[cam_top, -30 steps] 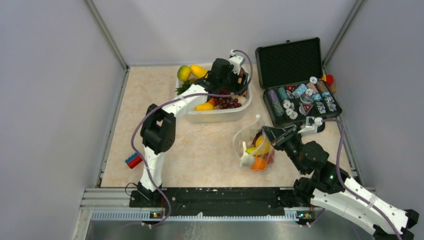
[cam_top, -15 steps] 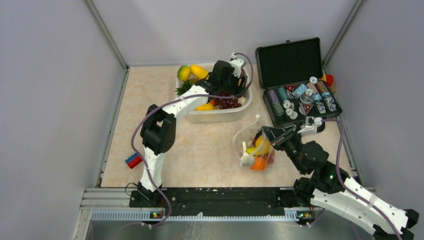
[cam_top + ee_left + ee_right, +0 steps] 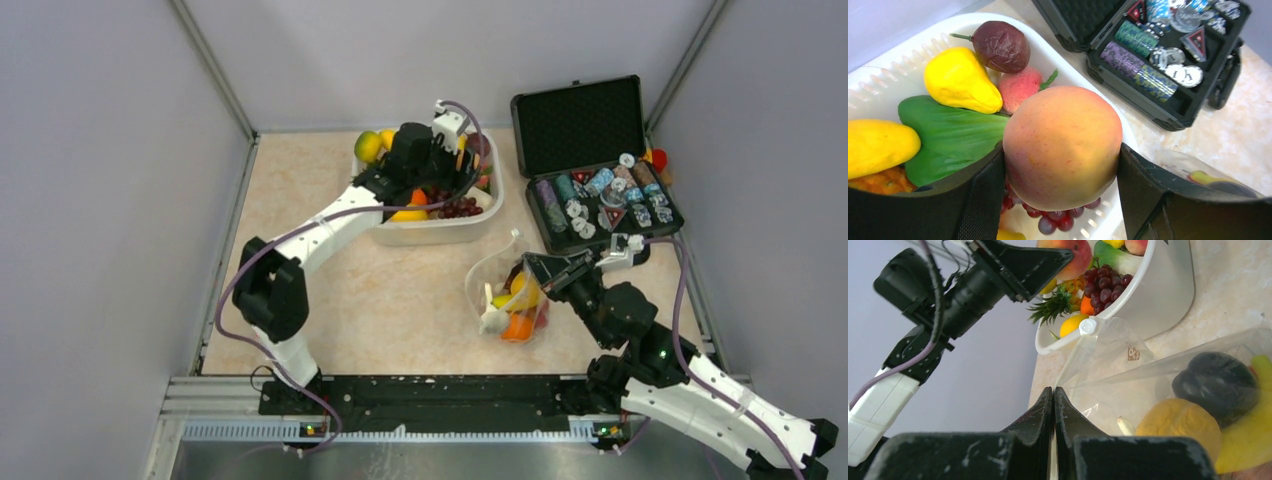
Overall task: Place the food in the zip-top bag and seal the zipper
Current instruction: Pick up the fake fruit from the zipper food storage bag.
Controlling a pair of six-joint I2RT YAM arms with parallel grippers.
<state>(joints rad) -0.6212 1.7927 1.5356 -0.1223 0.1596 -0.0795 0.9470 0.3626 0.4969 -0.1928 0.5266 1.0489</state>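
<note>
My left gripper (image 3: 1063,167) is shut on a round orange-pink peach (image 3: 1063,142) and holds it just above the white tub (image 3: 908,65). In the tub lie a yellow pear (image 3: 960,80), a dark purple fruit (image 3: 1000,46), red grapes (image 3: 1058,217) and a green leaf. In the top view the left gripper (image 3: 450,165) hangs over the tub (image 3: 440,232). The right gripper (image 3: 1053,390) is shut on the edge of the clear zip-top bag (image 3: 1108,340), holding its mouth up. The zipper (image 3: 1071,356) runs along that edge. Inside the bag (image 3: 495,275) are a dark fruit (image 3: 1215,385), an orange one (image 3: 1178,427) and a yellow one.
An open black case (image 3: 600,190) full of chips stands right of the tub, close behind the bag. A small red and blue block (image 3: 266,320) lies at the table's left edge. Grey walls enclose the table on three sides.
The left arm has swung its elbow to the left and drawn the gripper back over the tub with the peach between its fingers. The right arm and the bag have not moved.
</note>
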